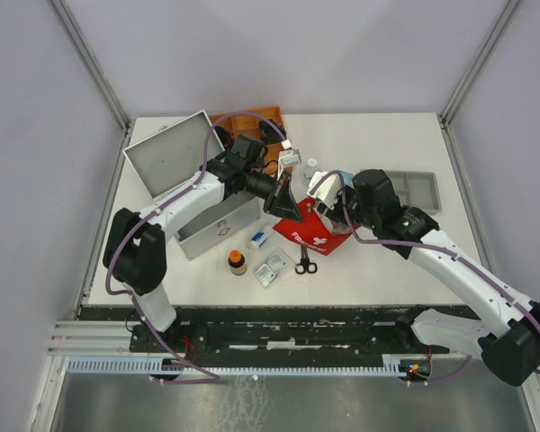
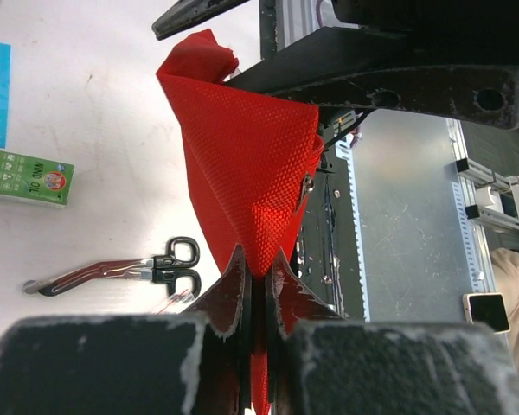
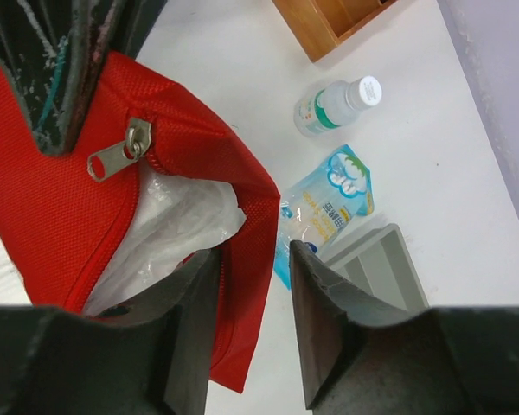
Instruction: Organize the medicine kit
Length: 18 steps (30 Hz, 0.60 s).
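Currently the left end effector is clamped on the red pouch; the right end effector straddles its rim, jaws part open, holding nothing. The medicine kit sits open just left of the left one. Any tug could slip the fabric, spilling the plastic packet.

The whole table is viewed from high above and behind the arm bases, facing down and far, while the red pouch near its middle is shared, at very close range, by the views past the left claw and the right claw.
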Each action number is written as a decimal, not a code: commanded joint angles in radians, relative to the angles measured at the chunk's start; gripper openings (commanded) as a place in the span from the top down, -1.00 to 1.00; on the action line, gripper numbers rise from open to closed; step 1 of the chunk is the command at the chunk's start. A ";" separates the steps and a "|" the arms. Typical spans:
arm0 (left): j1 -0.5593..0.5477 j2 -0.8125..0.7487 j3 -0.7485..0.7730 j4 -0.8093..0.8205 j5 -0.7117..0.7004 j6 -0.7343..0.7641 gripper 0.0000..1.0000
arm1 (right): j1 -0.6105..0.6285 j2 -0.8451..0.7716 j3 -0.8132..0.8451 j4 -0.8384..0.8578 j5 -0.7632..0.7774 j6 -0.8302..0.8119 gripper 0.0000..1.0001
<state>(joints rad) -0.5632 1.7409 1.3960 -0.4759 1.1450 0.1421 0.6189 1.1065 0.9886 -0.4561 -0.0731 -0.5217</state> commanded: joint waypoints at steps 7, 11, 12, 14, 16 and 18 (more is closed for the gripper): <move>-0.003 -0.006 0.035 0.039 0.063 -0.039 0.95 | 0.012 0.014 -0.004 0.114 0.128 0.002 0.17; -0.003 -0.007 0.034 0.040 0.065 -0.037 0.95 | 0.012 0.017 -0.011 0.136 0.154 -0.009 0.31; -0.003 -0.007 0.034 0.039 0.063 -0.036 0.95 | 0.012 0.017 -0.009 0.139 0.161 -0.007 0.39; -0.003 -0.006 0.031 0.039 0.059 -0.034 0.95 | 0.012 0.011 -0.003 0.143 0.173 -0.001 0.56; -0.003 -0.006 0.028 0.040 0.042 -0.030 0.95 | 0.012 0.003 0.005 0.142 0.187 0.015 0.73; -0.003 -0.005 0.032 0.032 0.013 -0.019 0.95 | 0.012 -0.007 0.011 0.143 0.200 0.040 0.87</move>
<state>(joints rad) -0.5632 1.7409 1.3960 -0.4591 1.1542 0.1383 0.6285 1.1255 0.9829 -0.3725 0.0654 -0.5163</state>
